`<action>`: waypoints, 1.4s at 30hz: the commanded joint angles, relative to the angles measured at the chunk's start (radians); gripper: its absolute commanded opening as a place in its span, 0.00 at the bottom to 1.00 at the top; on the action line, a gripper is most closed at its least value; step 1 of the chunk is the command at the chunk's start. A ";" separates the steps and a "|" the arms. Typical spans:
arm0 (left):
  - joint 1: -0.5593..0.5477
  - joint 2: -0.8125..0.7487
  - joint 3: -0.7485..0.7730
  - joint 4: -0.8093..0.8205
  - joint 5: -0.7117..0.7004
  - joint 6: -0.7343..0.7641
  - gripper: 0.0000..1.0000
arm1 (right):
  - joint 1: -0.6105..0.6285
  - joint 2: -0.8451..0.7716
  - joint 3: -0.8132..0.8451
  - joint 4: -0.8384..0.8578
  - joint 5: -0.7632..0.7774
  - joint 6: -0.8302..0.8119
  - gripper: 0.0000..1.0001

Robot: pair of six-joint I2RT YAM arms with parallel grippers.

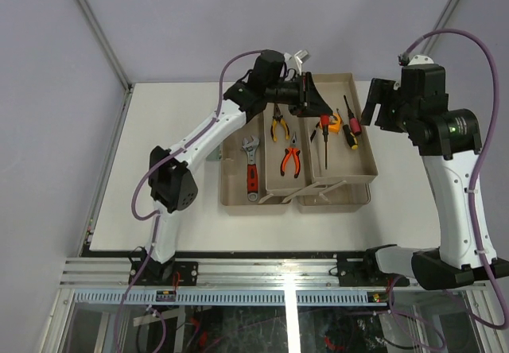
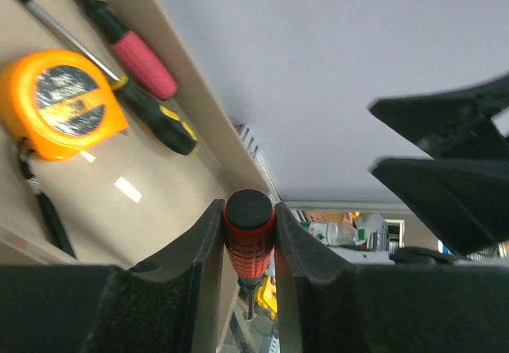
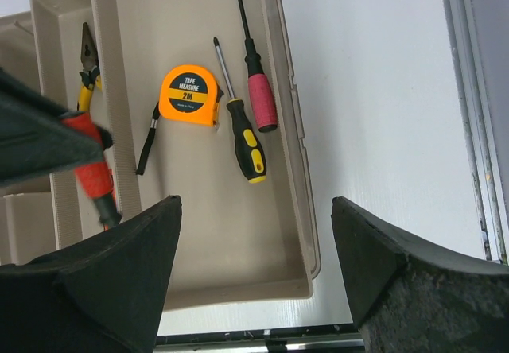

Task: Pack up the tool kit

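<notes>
Toolbox (image 1: 354, 166) lies open mid-table with its trays spread. My left gripper (image 2: 249, 210) is clamped shut on a red screwdriver (image 2: 250, 246) above the toolbox's far end, and my right gripper (image 3: 254, 234) hangs wide and empty over its right side. The screwdriver seems to be over the right-hand tray, beside a wall, so if I let go here it could straddle the wall or knock the tape measure (image 3: 189, 95).

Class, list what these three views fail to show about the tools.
- Tip of the held screwdriver: right wrist view, behind a finger of the right gripper.
- Handles of the yellow pliers: right wrist view, covered by the left gripper.
- Markings on the wrench: top view, too small.
</notes>
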 commanded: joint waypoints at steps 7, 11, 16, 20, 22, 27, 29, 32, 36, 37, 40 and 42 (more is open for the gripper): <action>0.009 0.099 0.064 -0.050 -0.159 0.126 0.00 | 0.007 -0.069 -0.076 0.057 0.003 0.024 0.82; 0.011 0.100 0.061 -0.101 -0.214 0.161 0.02 | 0.007 -0.072 -0.073 0.049 0.013 0.023 0.83; 0.018 0.088 0.061 -0.122 -0.237 0.179 0.75 | 0.007 -0.081 -0.088 0.052 0.013 0.025 0.83; 0.032 0.048 0.087 -0.130 -0.251 0.201 1.00 | 0.007 -0.085 -0.107 0.062 0.005 0.026 0.83; 0.051 0.013 0.120 -0.148 -0.303 0.237 1.00 | 0.008 -0.084 -0.111 0.068 0.004 0.023 0.83; 0.192 -0.153 0.085 -0.168 -0.480 0.286 1.00 | 0.007 -0.069 -0.111 0.077 0.000 0.008 0.83; 0.288 -0.234 -0.008 -0.154 -0.527 0.272 1.00 | 0.008 -0.063 -0.112 0.084 -0.004 0.000 0.83; 0.449 -0.335 -0.158 -0.170 -0.554 0.230 1.00 | 0.007 -0.054 -0.123 0.098 -0.010 -0.008 0.83; 0.638 -0.449 -0.414 -0.258 -0.570 0.165 1.00 | 0.007 -0.044 -0.154 0.126 -0.027 -0.013 0.83; 0.668 -0.476 -0.509 -0.285 -0.575 0.148 1.00 | 0.008 -0.042 -0.162 0.133 -0.035 -0.014 0.83; 0.744 -0.518 -0.699 -0.359 -0.568 0.066 0.98 | 0.007 -0.038 -0.178 0.144 -0.044 -0.013 0.83; 0.770 -0.528 -0.801 -0.400 -0.540 -0.009 0.93 | 0.008 -0.035 -0.179 0.144 -0.043 -0.018 0.83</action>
